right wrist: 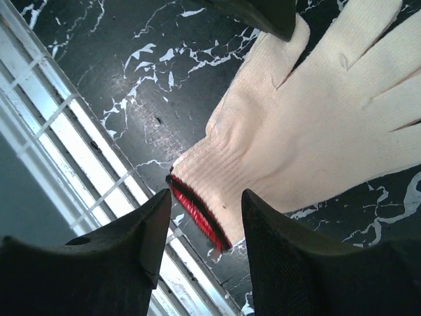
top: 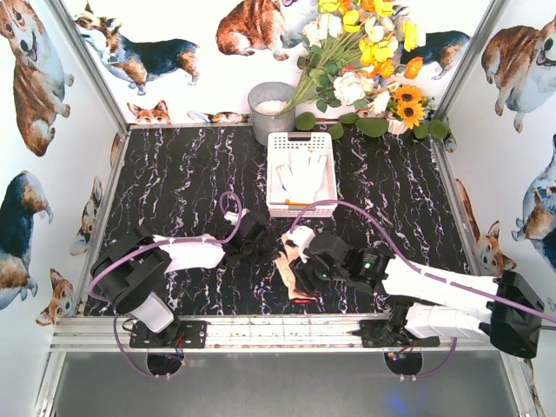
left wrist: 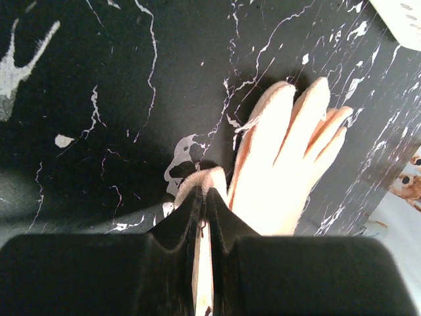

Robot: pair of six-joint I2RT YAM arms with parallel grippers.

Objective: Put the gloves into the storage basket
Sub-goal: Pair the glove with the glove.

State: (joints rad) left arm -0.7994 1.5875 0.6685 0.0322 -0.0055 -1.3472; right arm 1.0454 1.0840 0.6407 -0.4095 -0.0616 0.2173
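Right now the R pincer (right wrist: 204,220) stands open, tips straddling the red-trimmed cuff of a cream glove (right wrist: 316,125), w/ the alu rail (right wrist: 79,151) just beside it on the near side. Just past it, the L pincer (left wrist: 201,201) is clamped on that glove's edge. Everything sits on a black marble-print tabletop (top: 174,182). Farther ahead of both is the storage basket (top: 270,178), w/ a white glove (top: 304,172) inside. Beyond are a grey bucket (top: 265,117), flowers (top: 365,52) and corgi-print walls (top: 35,130).

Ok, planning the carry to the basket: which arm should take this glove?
Left. The left gripper is shut on the glove; the right gripper stands open at its cuff, holding nothing.
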